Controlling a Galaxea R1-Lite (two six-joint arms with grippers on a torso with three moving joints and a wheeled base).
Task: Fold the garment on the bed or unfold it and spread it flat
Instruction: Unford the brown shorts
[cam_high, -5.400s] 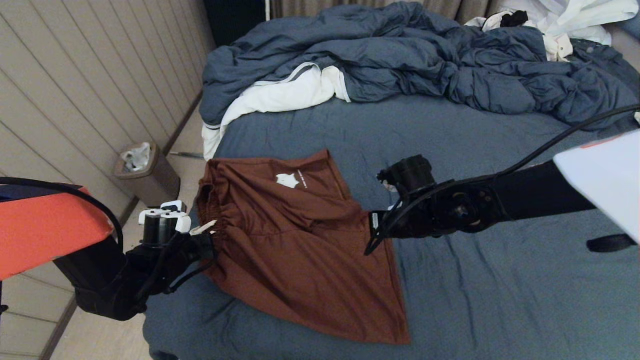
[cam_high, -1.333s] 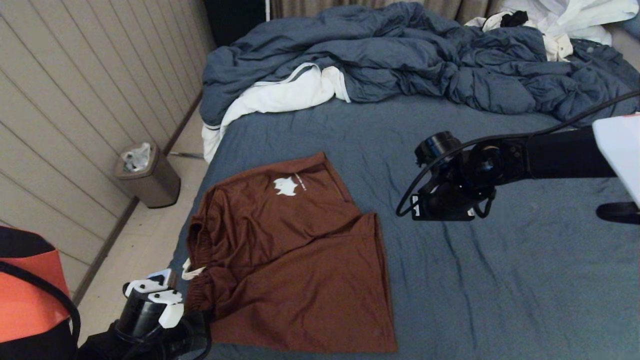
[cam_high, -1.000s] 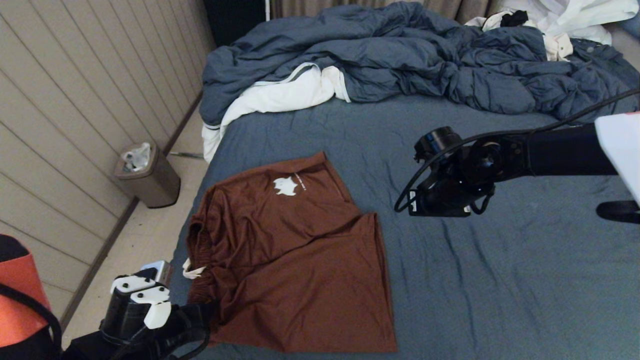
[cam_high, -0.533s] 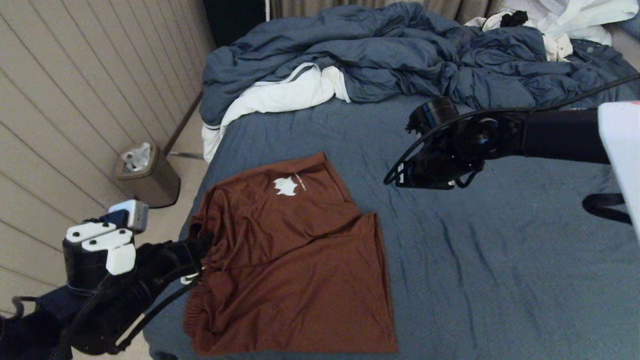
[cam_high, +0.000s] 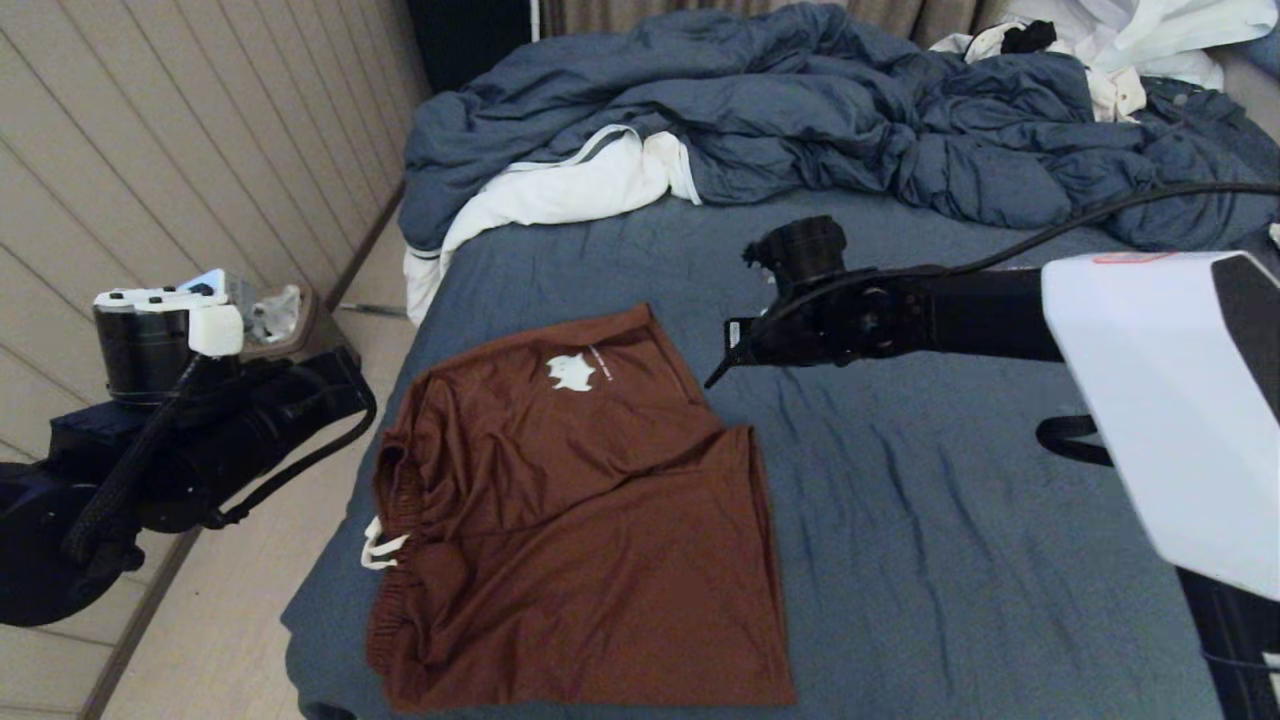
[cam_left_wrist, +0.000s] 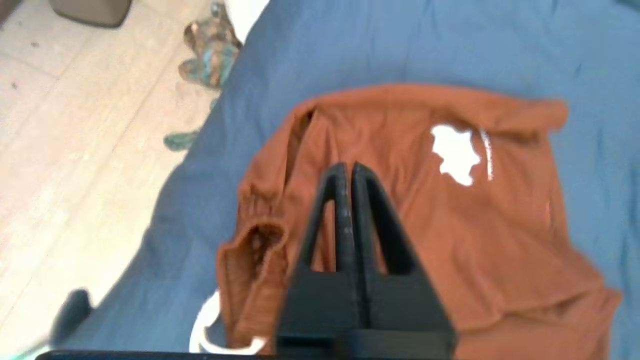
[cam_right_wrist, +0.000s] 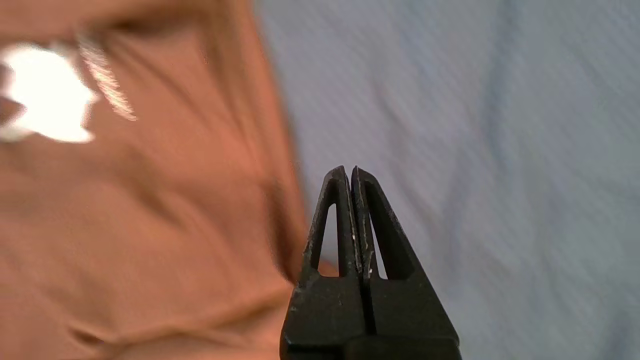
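- Shorts are laid on the bed at lower centre of the head view, near the bed's left edge; nothing is gripping them.
- Waistband is seen gathered along the left side of the shorts, with a white drawstring looped out over the sheet at its edge.
- White logo is printed on the upper leg; a fold ridge is seen running across the middle of the fabric.
- Left gripper is clenched with nothing held, fingers pressed together; in its wrist view it is framed over the waistband side of the shorts. In the head view the left arm is seen at centre left, off the bed over the floor.
- Right gripper is also clenched and empty; in the head view it is placed at centre frame, just right of the upper leg's hem, over bare sheet.
- Trash bin is seen on the floor at left, partly hidden behind the left arm; a crumpled liner or bag shows at its top, contents cannot be made out.
- Rumpled blue duvet is heaped across the top of the frame, with white clothes tucked at its left end and more at the upper right corner.
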